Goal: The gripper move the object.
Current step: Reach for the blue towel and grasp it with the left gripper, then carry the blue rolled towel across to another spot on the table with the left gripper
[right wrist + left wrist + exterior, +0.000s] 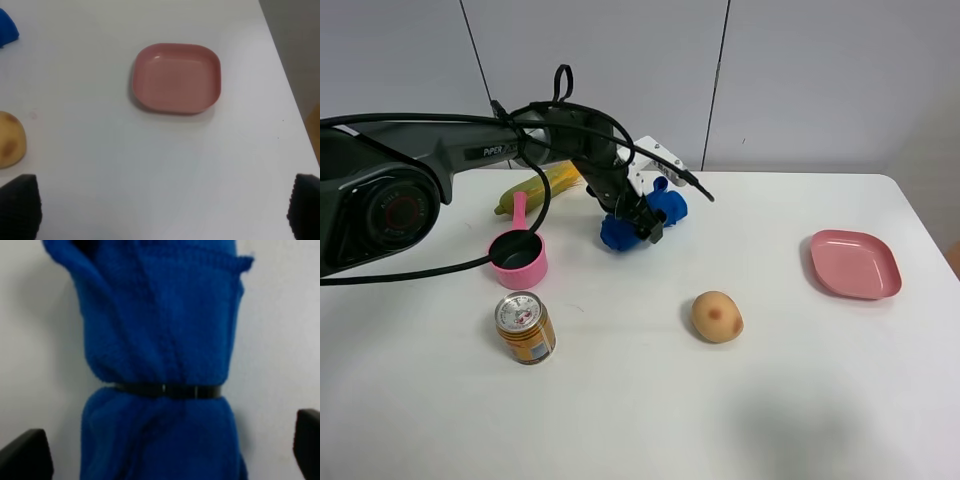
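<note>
A blue knitted cloth bundle [665,205] tied with a black band lies on the white table behind the middle. It fills the left wrist view [160,340]. My left gripper [645,225] is open and low over the bundle, with its fingertips [25,455] standing either side of it. I cannot tell whether they touch it. My right gripper [162,210] is open and empty above the right side of the table. It is out of the exterior high view.
A pink square plate [855,263] [176,77] sits at the right. A tan potato-like object [717,316] [10,139] lies mid-table. A pink pot [518,258], a tin can [525,327] and a yellow corn-like object [535,187] stand at the left.
</note>
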You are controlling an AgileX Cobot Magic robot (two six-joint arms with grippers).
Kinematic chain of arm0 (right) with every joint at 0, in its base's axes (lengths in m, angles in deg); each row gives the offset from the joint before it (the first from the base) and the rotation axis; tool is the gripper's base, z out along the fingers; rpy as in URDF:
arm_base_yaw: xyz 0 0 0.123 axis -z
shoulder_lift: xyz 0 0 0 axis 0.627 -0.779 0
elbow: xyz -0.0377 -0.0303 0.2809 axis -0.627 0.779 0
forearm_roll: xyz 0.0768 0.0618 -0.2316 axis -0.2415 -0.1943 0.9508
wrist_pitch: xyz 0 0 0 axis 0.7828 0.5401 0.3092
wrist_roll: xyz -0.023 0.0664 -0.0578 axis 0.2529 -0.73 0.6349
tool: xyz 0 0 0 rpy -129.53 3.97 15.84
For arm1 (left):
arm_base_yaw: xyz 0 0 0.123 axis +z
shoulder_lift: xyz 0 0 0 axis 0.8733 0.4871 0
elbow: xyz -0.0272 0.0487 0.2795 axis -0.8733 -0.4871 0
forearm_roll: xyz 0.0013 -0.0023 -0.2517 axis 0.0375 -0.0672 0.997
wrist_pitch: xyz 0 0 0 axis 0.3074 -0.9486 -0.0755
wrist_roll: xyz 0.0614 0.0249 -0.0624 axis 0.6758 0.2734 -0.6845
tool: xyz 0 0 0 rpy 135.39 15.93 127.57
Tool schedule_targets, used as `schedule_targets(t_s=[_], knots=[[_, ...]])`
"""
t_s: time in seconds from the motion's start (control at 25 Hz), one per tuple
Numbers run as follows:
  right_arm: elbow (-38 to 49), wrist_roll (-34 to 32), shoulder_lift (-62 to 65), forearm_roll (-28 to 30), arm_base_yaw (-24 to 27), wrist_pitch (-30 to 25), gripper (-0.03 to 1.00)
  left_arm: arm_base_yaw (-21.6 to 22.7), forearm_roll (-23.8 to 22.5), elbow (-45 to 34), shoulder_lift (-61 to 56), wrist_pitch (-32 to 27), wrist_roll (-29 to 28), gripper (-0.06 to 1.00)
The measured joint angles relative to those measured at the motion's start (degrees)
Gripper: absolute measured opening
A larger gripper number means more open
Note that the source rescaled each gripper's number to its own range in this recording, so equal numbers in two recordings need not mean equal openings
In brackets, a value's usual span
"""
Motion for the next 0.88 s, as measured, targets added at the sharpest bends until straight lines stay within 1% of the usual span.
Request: schedule_targets(t_s=[0.08, 0.16, 0.24, 0.32, 0.44, 0.68, 0.72, 0.88], knots=[[0.00, 0.00, 0.00, 0.00, 0.00, 0.00, 1.00, 0.00, 0.12, 0.00, 0.25, 0.51, 0.00, 0.97], [0.00, 0.00, 0.00, 0.11, 0.00, 0.00, 1.00, 0.00, 0.12, 0.00, 0.41, 0.58, 0.00, 0.94], [0.00, 0.00, 0.00, 0.17, 0.00, 0.00, 1.00, 0.00, 0.12, 0.00, 0.41, 0.62, 0.00, 0.86], [0.00, 0.00, 0.00, 0.89, 0.00, 0.00, 1.00, 0.00, 0.12, 0.00, 0.41, 0.81, 0.00, 0.74], [0.00, 0.00, 0.00, 2.61, 0.00, 0.00, 1.00, 0.00, 0.12, 0.00, 0.41, 0.81, 0.00, 0.52], [0.00, 0.00, 0.00, 3.35, 0.00, 0.03, 1.00, 0.00, 0.12, 0.00, 0.41, 0.10, -0.18, 0.04], [0.00, 0.00, 0.00, 3.41, 0.00, 0.03, 1.00, 0.00, 0.12, 0.00, 0.41, -0.10, -0.23, 0.00], [0.00, 0.00, 0.00, 3.60, 0.00, 0.16, 1.00, 0.00, 0.12, 0.07, 0.41, -1.32, -0.52, 0.00]])
